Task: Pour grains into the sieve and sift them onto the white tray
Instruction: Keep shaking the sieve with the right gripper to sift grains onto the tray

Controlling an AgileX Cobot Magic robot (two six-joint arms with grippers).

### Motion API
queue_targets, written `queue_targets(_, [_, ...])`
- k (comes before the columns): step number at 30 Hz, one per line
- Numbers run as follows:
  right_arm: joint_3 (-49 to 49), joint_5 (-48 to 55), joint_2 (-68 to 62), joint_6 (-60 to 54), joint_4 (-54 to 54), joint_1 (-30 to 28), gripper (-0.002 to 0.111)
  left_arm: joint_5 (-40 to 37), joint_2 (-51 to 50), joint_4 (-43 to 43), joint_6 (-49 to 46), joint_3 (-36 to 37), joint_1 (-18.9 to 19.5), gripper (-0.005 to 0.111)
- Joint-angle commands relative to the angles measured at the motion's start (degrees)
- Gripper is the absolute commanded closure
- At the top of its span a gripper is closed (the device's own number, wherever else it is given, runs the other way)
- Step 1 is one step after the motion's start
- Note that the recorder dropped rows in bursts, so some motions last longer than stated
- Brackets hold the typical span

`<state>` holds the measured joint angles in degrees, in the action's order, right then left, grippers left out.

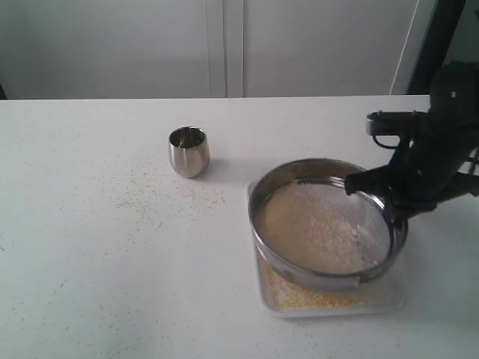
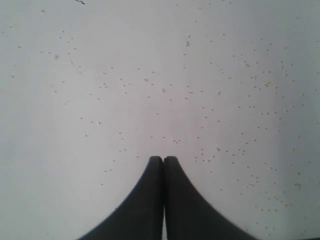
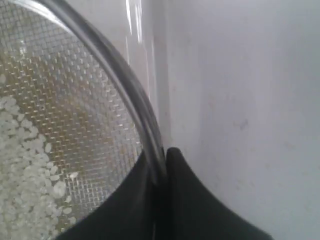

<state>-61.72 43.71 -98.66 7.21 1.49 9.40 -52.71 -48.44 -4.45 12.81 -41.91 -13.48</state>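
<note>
**Desk:** What does the sieve look like from where you are?

**Operator:** On my exterior view the sieve (image 1: 307, 275) is a wide, shallow steel ring with a shiny wall, sitting over the white tray (image 1: 337, 310) on the right side of the table (image 1: 90, 224). It covers most of the tray. I can't tell whether it rests on the tray or hangs just above it. The grains (image 1: 322, 228) inside are a pale whitish heap spread over the mesh. A finer yellow-orange layer lies on the tray by the near edge, below the rim.

**Desk:** And up close?

**Operator:** The right wrist view gives me the fine wire mesh, the dark curve of the rim (image 3: 125, 85), and coarse white granules (image 3: 25, 165) lying on the mesh.

**Desk:** Your tools?

**Operator:** My right gripper (image 3: 160, 160) is pinched onto the sieve's rim, one finger inside the wall and one outside, with no gap showing beyond the metal. My left gripper (image 2: 163, 160) has its fingers pressed together with nothing in them, over bare table dotted with stray granules.

**Desk:** Anything else?

**Operator:** A small steel cup (image 1: 188, 152) stands upright, well to the left of the sieve.
</note>
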Motion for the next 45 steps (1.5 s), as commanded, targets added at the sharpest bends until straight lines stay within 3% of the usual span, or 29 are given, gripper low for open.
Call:
queue_targets(1, [5.24, -13.41, 7.36, 0.38, 1.1, 0.1, 0.108, -0.7, 0.44, 0.1, -0.15, 0.23, 0.17, 0.107])
queue_targets(3, [-0.52, -10.65, 0.88, 0.74, 6.3, 0.1, 0.108, -0.7, 0.44, 0.1, -0.15, 0.23, 0.17, 0.107])
queue_targets(5, [-7.35, 2.24, -5.97, 0.63, 8.11, -0.54, 0.108, -0.7, 0.44, 0.1, -0.15, 0.23, 0.17, 0.107])
queue_targets(7, [-7.48, 10.19, -6.39, -4.44, 6.21, -0.68, 0.108, -0.7, 0.44, 0.1, -0.15, 0.23, 0.17, 0.107])
queue_targets(9, [-1.93, 7.32, -0.92, -4.52, 4.43, -0.71, 0.108, -0.7, 0.44, 0.1, -0.15, 0.23, 0.17, 0.107])
queue_targets(13, [1.46, -11.91, 3.5, -4.33, 5.62, -2.11, 0.108, -0.7, 0.44, 0.1, -0.15, 0.23, 0.17, 0.107])
queue_targets(15, [-4.26, -8.1, -2.8, -4.0, 9.37, -2.82, 0.108, -0.7, 0.44, 0.1, -0.15, 0.23, 0.17, 0.107])
queue_targets(17, [-10.25, 6.3, -7.57, -2.91, 10.08, -3.67, 0.108, -0.7, 0.44, 0.1, -0.15, 0.23, 0.17, 0.107])
queue_targets(19, [-8.13, 9.12, -5.37, -6.8, 8.11, -3.75, 0.108, -0.7, 0.44, 0.1, -0.15, 0.23, 0.17, 0.107])
queue_targets(22, [1.98, -1.11, 7.03, -7.21, 7.45, -3.75, 0.108, -0.7, 0.44, 0.1, -0.15, 0.23, 0.17, 0.107])
queue_targets(23, [6.12, -9.2, 10.06, -8.46, 7.5, -3.75, 0.108, -0.58, 0.44, 0.1, -0.15, 0.23, 0.17, 0.107])
queue_targets(25, [7.72, -16.29, 10.0, -9.14, 8.79, -3.75, 0.108, -0.45, 0.44, 0.1, -0.15, 0.23, 0.17, 0.107])
queue_targets(27, [2.16, -13.5, 3.21, -9.14, 11.92, -3.8, 0.108, -0.45, 0.44, 0.1, -0.15, 0.23, 0.17, 0.107])
queue_targets(29, [-5.84, -1.15, -3.67, -5.43, 12.23, -4.71, 0.108, -0.45, 0.44, 0.1, -0.15, 0.23, 0.17, 0.107])
queue_targets(30, [-7.49, 4.98, -4.77, -5.12, 12.33, -4.83, 0.108, -0.45, 0.44, 0.1, -0.15, 0.23, 0.17, 0.107])
queue_targets(32, [-4.65, 6.48, -2.22, -8.61, 9.84, -4.72, 0.108, -0.45, 0.44, 0.1, -0.15, 0.23, 0.17, 0.107])
queue_targets(34, [1.25, 0.88, 3.29, -8.61, 9.72, -4.72, 0.108, -0.45, 0.44, 0.1, -0.15, 0.23, 0.17, 0.107])
queue_targets(36, [6.13, -15.26, 7.04, -9.52, 10.93, -4.72, 0.108, -0.45, 0.44, 0.1, -0.15, 0.23, 0.17, 0.107])
queue_targets(37, [4.98, -18.08, 5.56, -9.52, 13.73, -4.72, 0.108, -0.45, 0.44, 0.1, -0.15, 0.23, 0.17, 0.107])
queue_targets(39, [-3.31, -8.41, -1.56, -10.03, 16.21, -4.72, 0.108, -0.45, 0.44, 0.1, -0.15, 0.23, 0.17, 0.107])
queue_targets(40, [-6.11, 7.61, -4.24, -10.23, 13.76, -4.87, 0.108, -0.45, 0.44, 0.1, -0.15, 0.23, 0.17, 0.107])
queue_targets(41, [-4.41, 10.11, -3.77, -11.47, 11.98, -4.71, 0.108, -0.45, 0.44, 0.1, -0.15, 0.23, 0.17, 0.107])
queue_targets(43, [4.88, -4.72, 3.89, -11.48, 13.35, -3.92, 0.108, -0.45, 0.44, 0.1, -0.15, 0.23, 0.17, 0.107])
queue_targets(44, [7.99, -17.68, 5.88, -11.48, 15.58, -3.65, 0.108, -0.45, 0.44, 0.1, -0.15, 0.23, 0.17, 0.107])
queue_targets(45, [5.43, -20.83, 3.83, -11.48, 17.68, -3.65, 0.108, -0.45, 0.44, 0.1, -0.15, 0.23, 0.17, 0.107])
